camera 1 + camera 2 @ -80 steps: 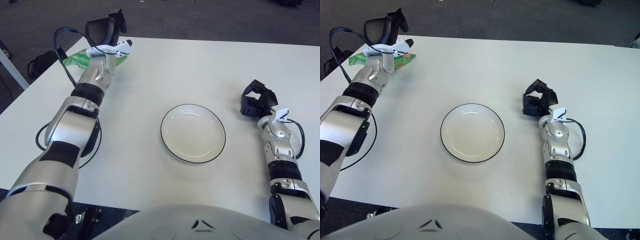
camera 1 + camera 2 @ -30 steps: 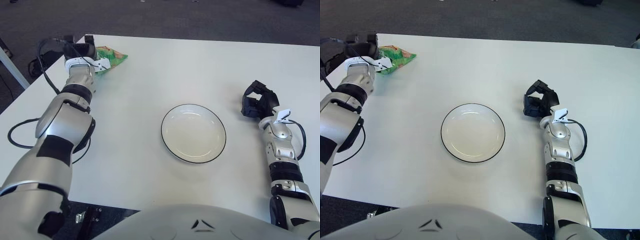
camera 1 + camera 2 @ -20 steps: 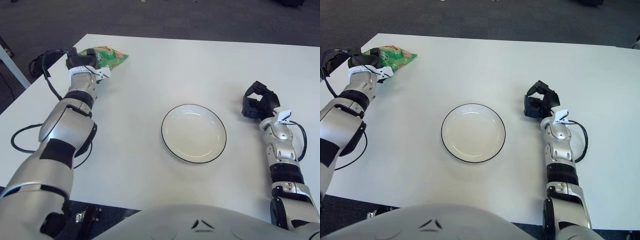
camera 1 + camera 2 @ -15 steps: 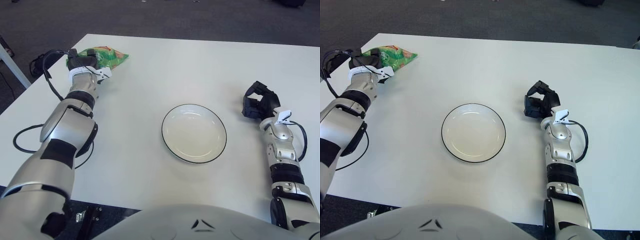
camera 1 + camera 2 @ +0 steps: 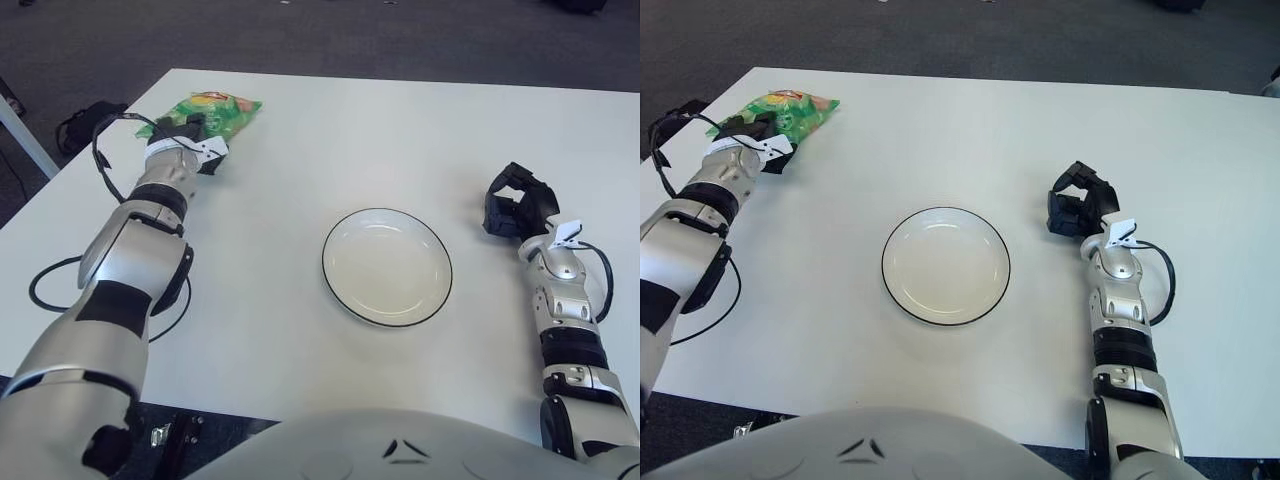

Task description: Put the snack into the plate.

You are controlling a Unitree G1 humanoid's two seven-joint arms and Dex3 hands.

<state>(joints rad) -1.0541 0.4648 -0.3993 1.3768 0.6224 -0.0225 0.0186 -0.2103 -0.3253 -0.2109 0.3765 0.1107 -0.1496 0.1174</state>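
- Left eye view: green crinkled foil snack bag (image 5: 213, 110) at the far left corner of the white desk (image 5: 330, 120), with the left hand (image 5: 185, 138) at its near end, dark fingers spread wide at the bag's near edge.
- Looks like the grasp step, before the lift; bag appears to lie on the desk surface, not yet carried.
- Round white plate with a thin black rim (image 5: 387, 266) near the middle of the desk, well apart from the bag and with nothing on it.
- Right hand (image 5: 515, 203) idle, just right of the plate toward the right edge, fingers curled and holding nothing.
- To do this well: confirm a firm pinch on the foil before lifting, since such a bag probably crumples and slips.
- Lift straight up enough to clear the desk, then sweep toward the desk's middle without dragging the bag over the surface.
- Bring the bag above the plate's centre before letting go, so no end hangs over the rim.
- Mind the black cable (image 5: 105, 165) looping beside the left wrist; could snag during the sweep.
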